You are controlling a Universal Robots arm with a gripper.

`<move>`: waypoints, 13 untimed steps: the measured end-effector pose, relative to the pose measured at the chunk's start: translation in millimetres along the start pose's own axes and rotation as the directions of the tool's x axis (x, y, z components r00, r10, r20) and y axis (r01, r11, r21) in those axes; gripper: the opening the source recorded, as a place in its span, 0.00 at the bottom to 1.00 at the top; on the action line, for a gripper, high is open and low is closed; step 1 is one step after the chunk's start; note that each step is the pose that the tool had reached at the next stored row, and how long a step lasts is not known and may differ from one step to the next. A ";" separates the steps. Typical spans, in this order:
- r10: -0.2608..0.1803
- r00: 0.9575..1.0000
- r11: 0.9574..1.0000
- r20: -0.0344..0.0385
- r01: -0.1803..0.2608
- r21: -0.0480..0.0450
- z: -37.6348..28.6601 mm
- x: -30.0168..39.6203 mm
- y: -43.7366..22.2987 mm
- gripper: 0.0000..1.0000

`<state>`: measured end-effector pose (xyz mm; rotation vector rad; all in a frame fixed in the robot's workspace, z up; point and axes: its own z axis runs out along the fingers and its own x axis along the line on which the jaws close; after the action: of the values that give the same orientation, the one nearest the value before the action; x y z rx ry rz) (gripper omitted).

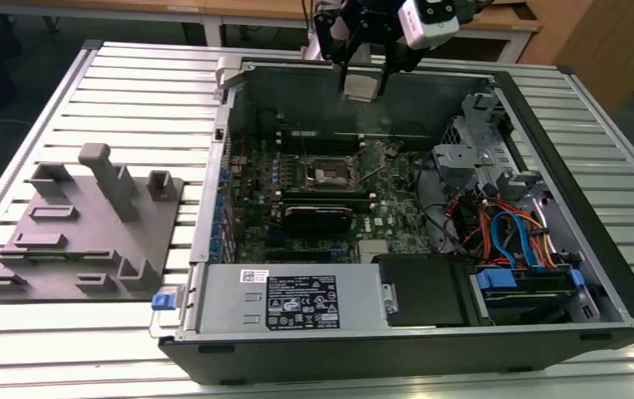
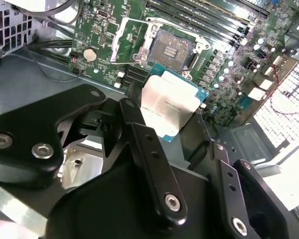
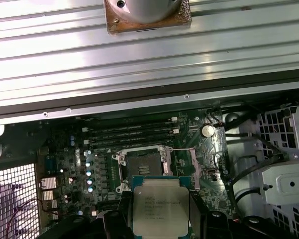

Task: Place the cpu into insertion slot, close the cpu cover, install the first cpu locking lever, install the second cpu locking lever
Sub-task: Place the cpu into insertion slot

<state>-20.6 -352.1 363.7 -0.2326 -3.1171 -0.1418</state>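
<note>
Grip check: claw (image 1: 362,83) clamped on opposite edges of cpu (image 3: 161,206), up at the rim of the open computer case (image 1: 596,249); insertion slot (image 3: 142,168) well below claw, pins exposed; cpu cover (image 2: 127,40) swung open beside slot; open air between chip and socket; case walls ring the motherboard (image 1: 389,212).
</note>
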 end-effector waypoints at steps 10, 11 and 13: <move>0.023 1.000 1.000 0.002 -0.023 0.000 0.1 0.0 0.0 0.54; 0.027 1.000 1.000 0.002 -0.027 0.000 0.1 0.0 0.0 0.54; 0.039 0.999 0.999 0.003 -0.039 -0.001 0.3 0.0 0.0 0.54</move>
<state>-20.6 -352.1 363.3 -0.2935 -3.1137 -0.1422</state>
